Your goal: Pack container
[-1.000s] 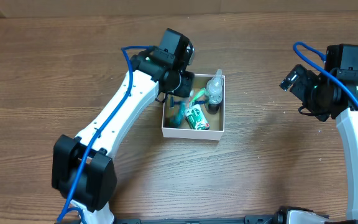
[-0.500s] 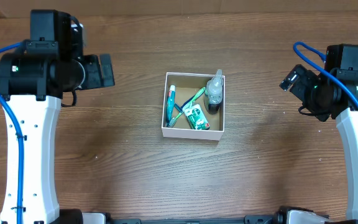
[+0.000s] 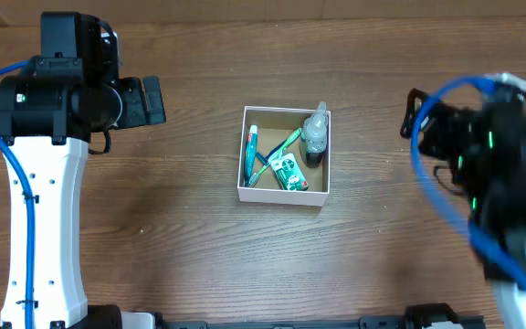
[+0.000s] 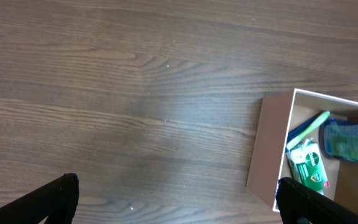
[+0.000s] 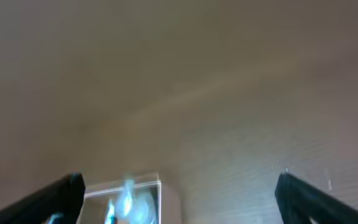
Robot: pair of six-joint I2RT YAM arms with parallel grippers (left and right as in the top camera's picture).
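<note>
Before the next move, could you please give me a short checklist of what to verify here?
1. Container upright, open top facing up: ok.
2. Toothbrush, green tube and bottle inside its walls: ok.
3. Left gripper open, empty, apart from the container: ok.
4. Right gripper open, empty: ok.
5. Right arm pose: cannot tell, blurred in the overhead view.
6. Bottle standing or lying: cannot tell.

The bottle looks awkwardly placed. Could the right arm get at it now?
Probably yes. The bottle lies against the container's right wall, open from above, and nothing stands between it and the right arm. That wall may crowd the jaws.
</note>
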